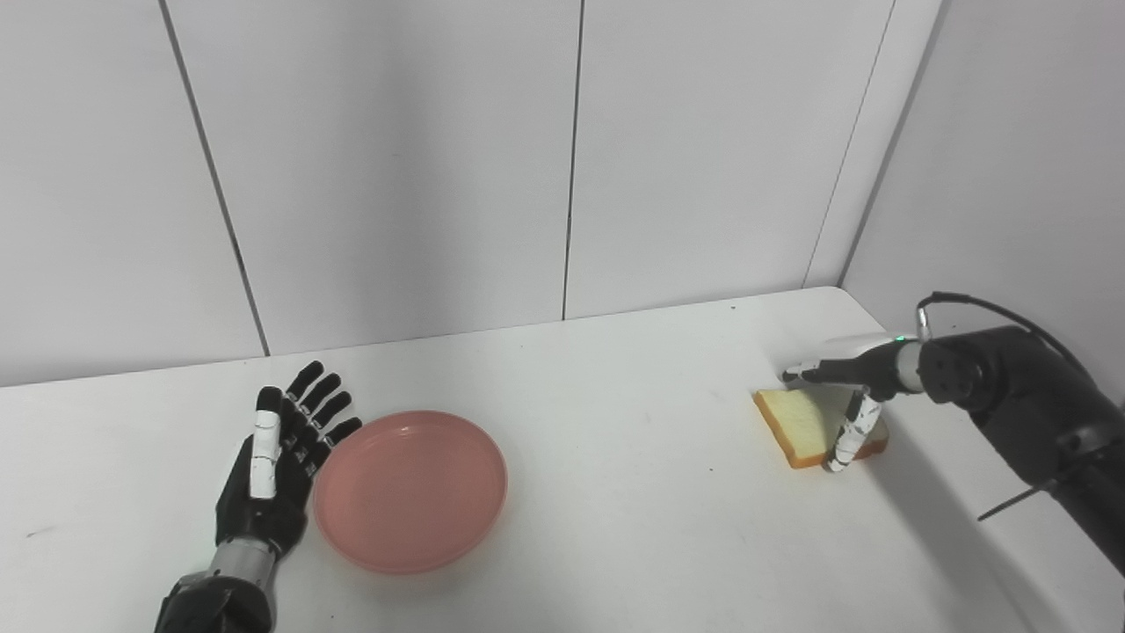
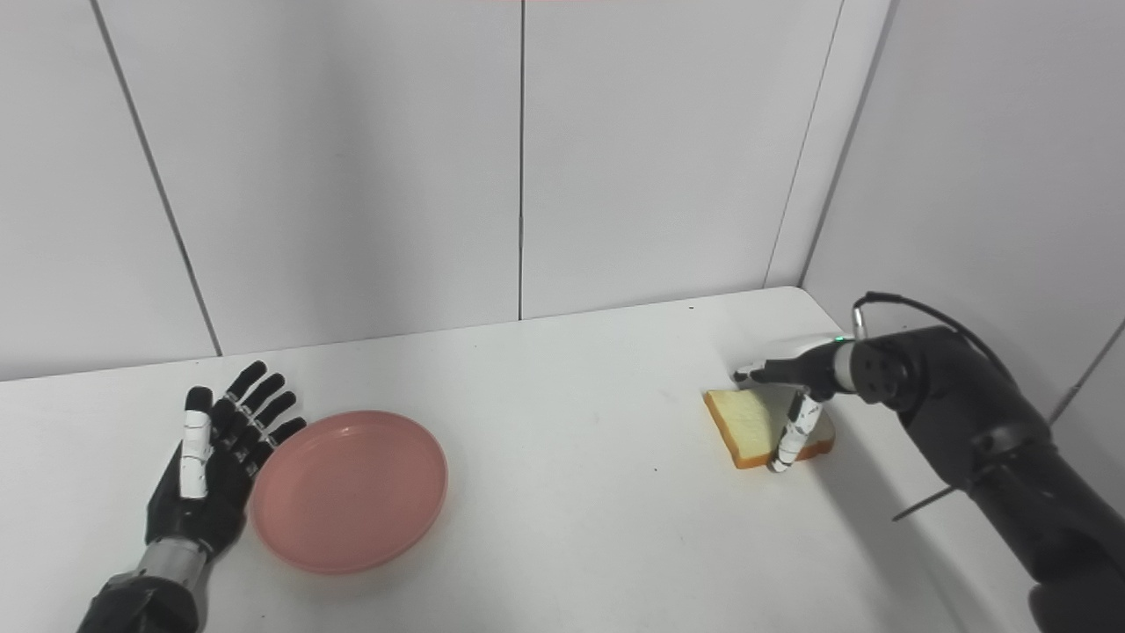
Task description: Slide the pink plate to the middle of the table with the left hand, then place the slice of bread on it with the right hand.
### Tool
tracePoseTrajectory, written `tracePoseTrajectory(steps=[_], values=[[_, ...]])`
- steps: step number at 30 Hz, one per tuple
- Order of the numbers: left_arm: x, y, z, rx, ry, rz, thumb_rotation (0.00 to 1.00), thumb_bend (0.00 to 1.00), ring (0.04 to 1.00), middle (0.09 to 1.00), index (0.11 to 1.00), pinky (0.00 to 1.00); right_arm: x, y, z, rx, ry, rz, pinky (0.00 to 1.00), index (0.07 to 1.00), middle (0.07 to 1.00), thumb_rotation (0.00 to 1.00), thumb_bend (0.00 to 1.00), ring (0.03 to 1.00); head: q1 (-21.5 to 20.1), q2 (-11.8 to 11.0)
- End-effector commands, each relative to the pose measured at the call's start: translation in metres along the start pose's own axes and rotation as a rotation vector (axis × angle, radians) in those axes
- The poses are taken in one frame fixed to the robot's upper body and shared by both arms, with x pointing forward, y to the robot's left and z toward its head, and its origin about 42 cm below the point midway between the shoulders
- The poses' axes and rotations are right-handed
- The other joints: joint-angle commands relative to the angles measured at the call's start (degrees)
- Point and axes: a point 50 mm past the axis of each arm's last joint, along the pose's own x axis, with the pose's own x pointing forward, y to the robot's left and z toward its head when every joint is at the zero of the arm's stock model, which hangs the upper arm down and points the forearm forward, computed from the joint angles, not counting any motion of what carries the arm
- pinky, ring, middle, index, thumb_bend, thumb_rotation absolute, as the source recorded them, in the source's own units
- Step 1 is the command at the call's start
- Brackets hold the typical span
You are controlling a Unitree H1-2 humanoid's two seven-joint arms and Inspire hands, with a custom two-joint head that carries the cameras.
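Note:
A pink plate (image 1: 411,492) lies on the white table (image 1: 615,457), left of the middle. My left hand (image 1: 272,466) stands on its edge beside the plate's left rim, open, with its fingers stretched out and their tips right at the rim. A slice of bread (image 1: 802,424) with a brown crust lies flat near the table's right edge. My right hand (image 1: 857,369) hovers over the bread, open. Its fingers reach past the far edge of the slice and its thumb points down at the near edge. I cannot tell whether the thumb touches the crust.
Grey wall panels (image 1: 571,158) close off the table at the back and the right. The table's right edge (image 1: 888,352) runs close behind the bread. Bare tabletop stretches between the plate and the bread.

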Motion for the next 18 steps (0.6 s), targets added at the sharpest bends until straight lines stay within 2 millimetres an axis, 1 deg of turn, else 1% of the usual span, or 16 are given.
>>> tracePoseTrajectory(steps=[1,3,7,10,13,18], values=[[-0.007,0.002,-0.01,0.002,0.052,0.015,0.85,0.95,0.872,0.89,0.853,0.75,-0.009,-0.016,-0.007,0.01,0.003,-0.08,0.98,0.966,1.0,0.38,1.0,1.0,0.14,0.15],[-0.007,0.003,-0.009,0.001,0.052,0.014,0.84,0.96,0.869,0.884,0.846,0.76,-0.005,-0.011,-0.006,0.007,-0.001,-0.082,1.0,0.968,1.0,0.38,1.0,1.0,0.23,0.27],[-0.008,0.004,-0.008,0.002,0.052,0.014,0.83,0.96,0.868,0.884,0.843,0.76,0.001,-0.005,-0.003,0.0,-0.006,-0.087,0.99,0.968,1.0,0.39,1.0,1.0,0.3,0.32],[-0.008,0.004,-0.009,0.001,0.054,0.014,0.84,0.94,0.867,0.886,0.848,0.76,0.004,-0.003,-0.001,-0.024,-0.022,-0.098,0.98,0.964,1.0,0.38,1.0,1.0,0.39,0.31],[-0.008,0.003,-0.01,0.001,0.056,0.013,0.85,0.93,0.867,0.884,0.843,0.76,0.006,-0.004,-0.001,-0.028,-0.024,-0.097,1.0,0.961,1.0,0.36,1.0,1.0,0.41,0.35],[-0.007,0.002,-0.01,0.001,0.056,0.011,0.84,0.95,0.867,0.887,0.836,0.76,0.006,-0.008,0.0,-0.037,-0.013,-0.081,1.0,0.95,1.0,0.36,1.0,1.0,0.62,0.38]])
